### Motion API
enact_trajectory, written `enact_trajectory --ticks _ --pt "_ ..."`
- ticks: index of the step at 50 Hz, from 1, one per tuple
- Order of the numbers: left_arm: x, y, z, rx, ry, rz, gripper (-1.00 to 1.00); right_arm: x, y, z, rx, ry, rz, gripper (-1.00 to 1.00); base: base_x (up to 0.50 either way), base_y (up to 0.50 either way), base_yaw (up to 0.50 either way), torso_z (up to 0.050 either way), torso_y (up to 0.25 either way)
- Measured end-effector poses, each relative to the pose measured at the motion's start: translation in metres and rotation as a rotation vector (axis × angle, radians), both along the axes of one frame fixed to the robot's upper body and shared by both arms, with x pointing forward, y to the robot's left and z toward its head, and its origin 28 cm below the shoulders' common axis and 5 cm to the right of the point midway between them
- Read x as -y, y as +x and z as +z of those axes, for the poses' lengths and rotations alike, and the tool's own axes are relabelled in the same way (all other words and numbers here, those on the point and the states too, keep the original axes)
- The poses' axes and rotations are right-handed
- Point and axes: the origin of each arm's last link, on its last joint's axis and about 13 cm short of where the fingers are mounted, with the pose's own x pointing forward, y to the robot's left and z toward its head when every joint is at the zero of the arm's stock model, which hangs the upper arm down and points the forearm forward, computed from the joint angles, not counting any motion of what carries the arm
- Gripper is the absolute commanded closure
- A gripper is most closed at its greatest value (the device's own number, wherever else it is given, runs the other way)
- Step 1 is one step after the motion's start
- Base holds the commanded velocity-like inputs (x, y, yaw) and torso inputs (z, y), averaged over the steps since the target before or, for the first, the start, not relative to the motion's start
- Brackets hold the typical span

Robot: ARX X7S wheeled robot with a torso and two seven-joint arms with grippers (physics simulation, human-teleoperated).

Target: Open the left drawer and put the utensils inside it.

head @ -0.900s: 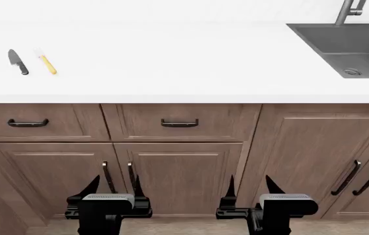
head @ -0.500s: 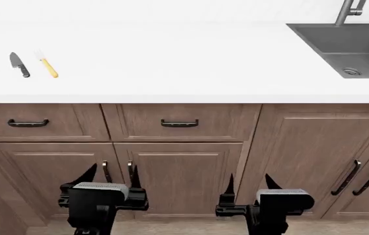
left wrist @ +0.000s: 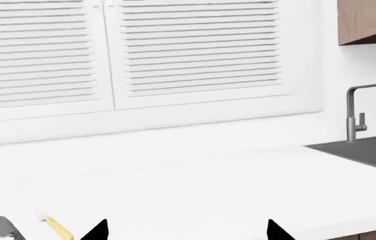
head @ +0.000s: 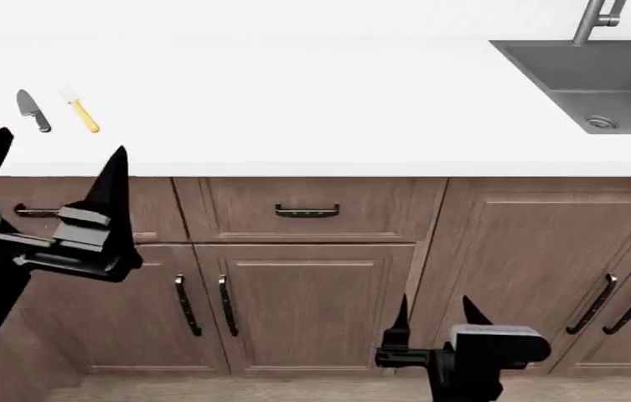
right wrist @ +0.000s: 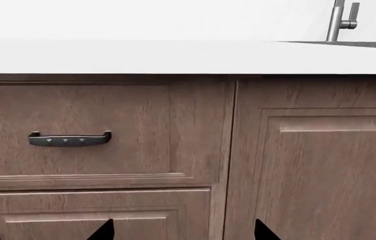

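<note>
Head view – white countertop (head: 292, 117), steel sink (head: 600, 79)

My black left gripper (head: 53, 163); brown wood-grain left drawer (head: 147, 209); grey-bladed knife (head: 33, 110), yellow-handled fork (head: 80, 110), white countertop (head: 292, 109).

Flat, even light fills all three views, with no single source to be made out and no glare anywhere. The white tabletop (head: 292, 109) renders so bright that it nearly merges with the wall behind it in the head view (its far edge is hard to find). Shadows are faint: a soft dark band lies under the tabletop's front lip on the wood fronts, and the sink (head: 600, 79) basin shades to grey. Everything stays sharp from near to far, free of blur, grain or bending at the edges. The blinds (left wrist: 128, 50) show crisp, evenly lit slats.
</note>
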Motion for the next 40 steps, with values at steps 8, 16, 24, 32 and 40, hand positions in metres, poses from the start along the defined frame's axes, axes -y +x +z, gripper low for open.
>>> enact_trajectory --ticks 8,16,24,32,40 --pt "-0.013 -0.04 0.048 0.037 0.083 0.006 -1.0 0.001 -0.001 0.0 0.022 -0.006 0.0 -1.0 0.0 0.07 0.0 0.0 0.0" --pt "-0.02 -0.078 0.089 0.096 0.147 0.051 -1.0 0.001 -0.003 0.001 0.037 -0.019 0.0 -1.0 0.14 0.35 0.0 0.0 0.0" --pt "-0.02 -0.102 0.105 0.132 0.174 0.08 -1.0 0.0 -0.004 0.001 0.047 -0.027 0.003 -1.0 0.2 0.36 0.0 0.0 0.0" --pt "-0.02 -0.114 0.109 0.143 0.183 0.094 -1.0 0.0 -0.004 0.001 0.055 -0.032 0.008 -1.0 0.2 0.36 0.0 0.0 0.0" --pt "-0.02 -0.119 0.11 0.143 0.187 0.1 -1.0 -0.001 -0.005 0.002 0.07 -0.028 0.013 -1.0 0.1 0.19 0.0 0.0 0.0"
